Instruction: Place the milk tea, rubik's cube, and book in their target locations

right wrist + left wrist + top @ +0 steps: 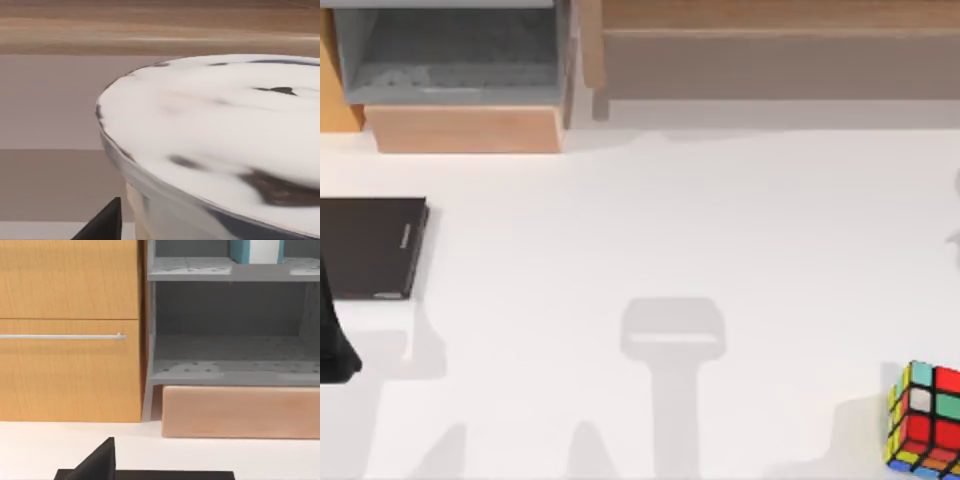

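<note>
Rubik's cube [924,420], the small black-edged one with red, yellow, green, white and orange stickers, sits at the near right corner of your white table [650,220], partly cut by the top view's edge. Milk tea [220,150], a cup with a wide white lid marked by dark smudges, looms right against the right wrist camera, with one dark fingertip [102,224] of the right gripper just beside its wall; you cannot tell from this whether the fingers are clamped on it or standing apart. The thick teal-covered book [256,251] with white page edges stands upright on the upper grey shelf of the open cabinet [230,372], seen from the left wrist. Your left arm [334,335] is a dark shape at the table's left edge, next to a thin flat black slab [372,246] lying near that edge; a dark fingertip [97,460] rises over the slab in the left wrist view, and how far those fingers are spread cannot be told. Behind the table's left part you have the grey cabinet above a pale wooden block [465,128], with an orange wooden drawer front and its metal bar handle [62,336] beside it. A long brown wooden shelf [770,50] runs along the back right. The middle of the table lies open.
</note>
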`<move>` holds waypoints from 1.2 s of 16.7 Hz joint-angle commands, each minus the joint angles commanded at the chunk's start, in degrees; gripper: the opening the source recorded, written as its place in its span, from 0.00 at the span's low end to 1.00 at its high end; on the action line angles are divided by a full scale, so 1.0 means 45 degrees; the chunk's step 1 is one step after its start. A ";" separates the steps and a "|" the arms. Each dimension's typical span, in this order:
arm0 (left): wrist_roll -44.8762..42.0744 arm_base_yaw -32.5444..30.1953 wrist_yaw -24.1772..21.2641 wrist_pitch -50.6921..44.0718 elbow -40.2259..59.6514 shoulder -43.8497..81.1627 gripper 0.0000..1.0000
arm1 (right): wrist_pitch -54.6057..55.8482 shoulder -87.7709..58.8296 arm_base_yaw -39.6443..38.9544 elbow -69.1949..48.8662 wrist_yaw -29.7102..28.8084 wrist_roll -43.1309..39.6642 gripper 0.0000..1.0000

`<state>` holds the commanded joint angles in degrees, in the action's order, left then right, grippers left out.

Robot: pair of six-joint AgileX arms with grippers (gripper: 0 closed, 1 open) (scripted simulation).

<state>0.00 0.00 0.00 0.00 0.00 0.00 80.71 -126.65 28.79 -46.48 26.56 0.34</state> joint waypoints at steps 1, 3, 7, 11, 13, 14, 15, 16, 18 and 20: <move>0.0000 0.0000 0.0000 0.0000 0.0000 0.0000 1.00 | 0.0000 0.0000 0.0000 0.0000 0.0000 0.0000 1.00; 0.0000 0.0000 0.0000 0.0000 0.0000 0.0000 1.00 | 0.0000 0.0000 0.0000 0.0000 0.0000 0.0000 1.00; 0.0000 0.0000 0.0000 0.0000 0.0000 0.0000 1.00 | 0.0266 0.0171 0.0151 0.0460 0.0160 0.0011 1.00; 0.0000 0.0000 0.0000 0.0000 0.0000 0.0000 1.00 | 0.0897 0.0543 0.0506 0.1434 0.0528 0.0012 1.00; 0.0000 0.0000 0.0000 0.0000 0.0000 0.0000 1.00 | 0.0927 0.0555 0.0523 0.1469 0.0545 0.0013 1.00; 0.0000 0.0000 0.0000 0.0000 0.0000 0.0000 1.00 | 0.0927 0.0555 0.0523 0.1469 0.0545 0.0013 1.00; 0.0000 0.0000 0.0000 0.0000 0.0000 0.0000 1.00 | 0.0892 0.0493 0.0459 0.1425 0.0520 0.0012 1.00; 0.0000 0.0000 0.0000 0.0000 0.0000 0.0000 1.00 | 0.0860 0.0535 0.0457 0.1434 0.0539 0.0016 1.00; 0.0000 0.0000 0.0000 0.0000 0.0000 0.0000 1.00 | 0.0512 0.0997 0.0507 0.1571 0.0610 0.0028 1.00; 0.0000 0.0000 0.0000 0.0000 0.0000 0.0000 1.00 | -0.0072 0.1799 0.0614 0.1810 0.0666 0.0032 1.00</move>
<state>0.00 0.00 0.00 0.00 0.00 0.00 80.39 -118.56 31.55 -38.33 29.56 0.48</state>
